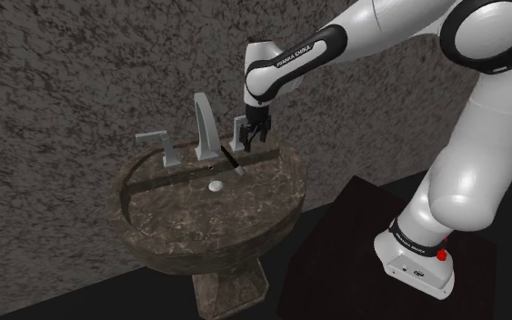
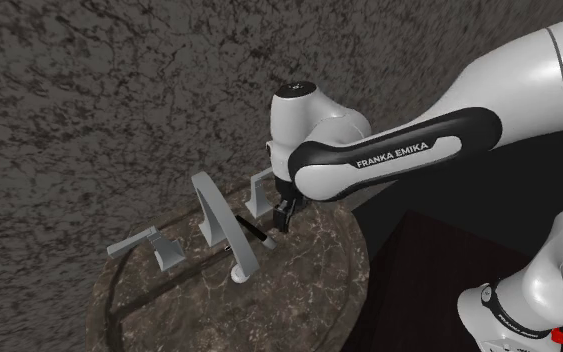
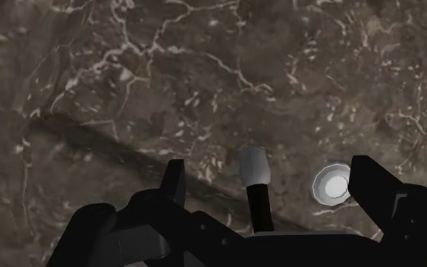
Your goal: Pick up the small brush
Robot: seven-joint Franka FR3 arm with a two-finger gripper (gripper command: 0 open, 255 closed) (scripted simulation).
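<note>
your claw is released: its two black fingers stand wide apart and clasp nothing. the small brush lies between them and touches neither, its black handle running back toward the palm and its pale grey head pointing away. it rests on the dark marbled sink, just beneath the claw. the round drain sits beside one fingertip, on the far side of the brush from the other. the grey faucet spout stands near the claw, and one tap handle is just beside it.
</note>
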